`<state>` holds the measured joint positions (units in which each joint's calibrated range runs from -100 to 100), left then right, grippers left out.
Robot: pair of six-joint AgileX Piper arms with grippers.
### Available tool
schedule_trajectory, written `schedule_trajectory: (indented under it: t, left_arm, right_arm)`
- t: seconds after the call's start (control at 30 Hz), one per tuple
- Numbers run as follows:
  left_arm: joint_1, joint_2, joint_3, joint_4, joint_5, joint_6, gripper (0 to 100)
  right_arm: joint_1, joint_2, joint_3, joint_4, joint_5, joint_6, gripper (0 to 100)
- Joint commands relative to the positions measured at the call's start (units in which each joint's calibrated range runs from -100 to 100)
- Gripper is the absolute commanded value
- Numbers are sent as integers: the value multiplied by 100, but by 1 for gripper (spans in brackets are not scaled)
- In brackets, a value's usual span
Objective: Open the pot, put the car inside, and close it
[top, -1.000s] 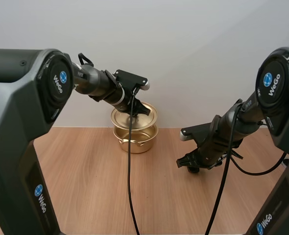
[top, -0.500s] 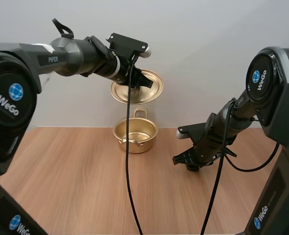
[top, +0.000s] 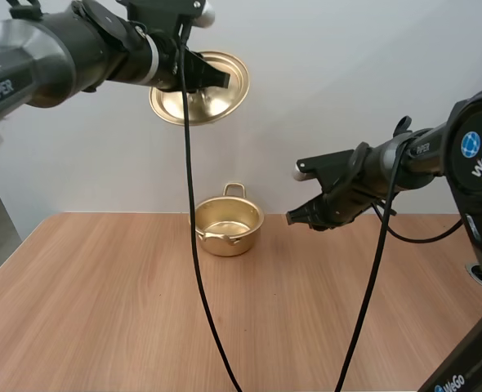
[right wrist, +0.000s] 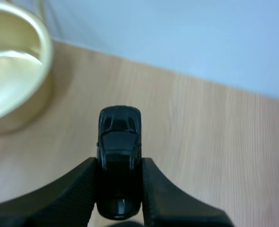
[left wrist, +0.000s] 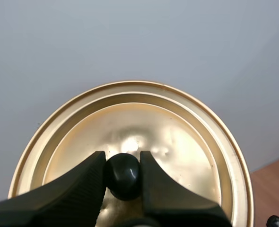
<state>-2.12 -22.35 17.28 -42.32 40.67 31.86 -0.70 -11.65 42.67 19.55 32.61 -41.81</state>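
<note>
Clamps the left gripper [top: 211, 76] [left wrist: 123, 163] on the black knob [left wrist: 123, 176] of the lid [top: 225, 91] [left wrist: 144, 118], with the gap narrowed to the knob's width and a ribbed finger [left wrist: 90, 182] pressed against each side. Holds that lid high in the air, well above the pot [top: 225, 238] and off to its left, tipped nearly on edge with the knob side turned back toward the arms. Pinches the car [right wrist: 119, 137] in the right gripper [top: 300, 216] [right wrist: 119, 163], parted only as wide as the car's body, with one end poking out past the tips. Carries it clear of the table [top: 127, 310] [right wrist: 201, 137], to the right of the pot [right wrist: 38, 97] and near it, not over the opening. Compared with half a second ago, has hoisted the lid from just above the pot to much higher and further left, and has brought the right gripper up from close to the tabletop to above rim height; has left the pot where it stood. Shows the car as small, glossy and black with dark windows; shows the pot as shiny gold, uncovered, at the back of the table with a loop handle on its far side, and the lid as matching gold with raised rings around the knob.
</note>
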Motion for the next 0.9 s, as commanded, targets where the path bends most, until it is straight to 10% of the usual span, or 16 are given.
schedule_trajectory:
  t: [0.0,0.3,0.6,0.77,0.87]
  left_arm:
    - [50,-194,-153,-391,372,1,0]
    - [48,-561,-561,-619,1580,-109,0]
    - [100,-589,-561,-374,1701,-119,0]
    - [182,-589,-561,-374,1684,-119,0]
    - [182,-564,-561,-374,1684,-119,0]
  right_arm:
    - [255,114,-655,45,106,-31,0]
    - [1214,1235,-1812,31,106,-31,0]
    - [1339,2480,-2204,31,-17,-82,0]
    - [1332,2501,-2219,59,-232,-82,74]
    - [1280,2428,-2219,59,-205,-60,67]
